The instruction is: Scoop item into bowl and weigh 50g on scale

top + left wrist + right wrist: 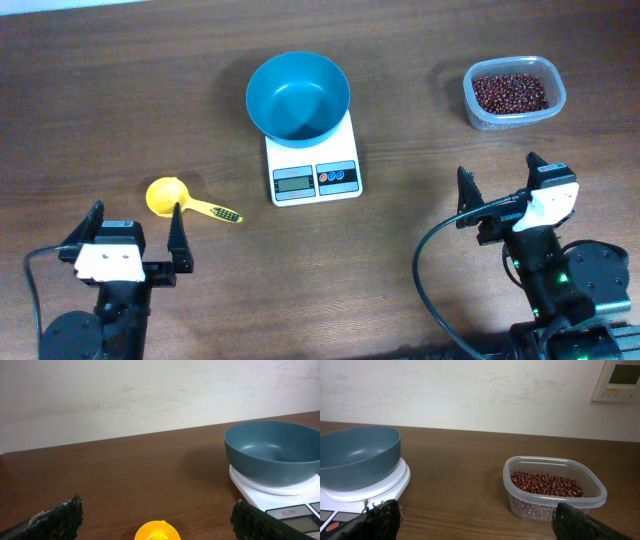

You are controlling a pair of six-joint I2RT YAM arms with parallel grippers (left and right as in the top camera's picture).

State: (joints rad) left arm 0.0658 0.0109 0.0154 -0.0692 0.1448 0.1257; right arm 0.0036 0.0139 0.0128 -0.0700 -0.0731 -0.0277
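A teal-blue bowl [298, 95] stands empty on the white scale [314, 170] at the table's middle back; both show in the left wrist view [272, 452] [280, 500] and the right wrist view [357, 457] [365, 490]. Dark red-brown beans [510, 92] fill a clear plastic tub [554, 92] at the back right, also in the right wrist view [547, 483] [592, 482]. A yellow scoop [170, 196] lies left of the scale, its cup just ahead of my left gripper [159, 532]. My left gripper [135, 228] is open and empty. My right gripper [500, 182] is open and empty, in front of the tub.
The scoop's handle [218, 212] points right toward the scale's front. A white wall runs behind the table [150, 395], with a wall control panel [619, 380] at the upper right. Bare wood lies between scale and tub [415, 130].
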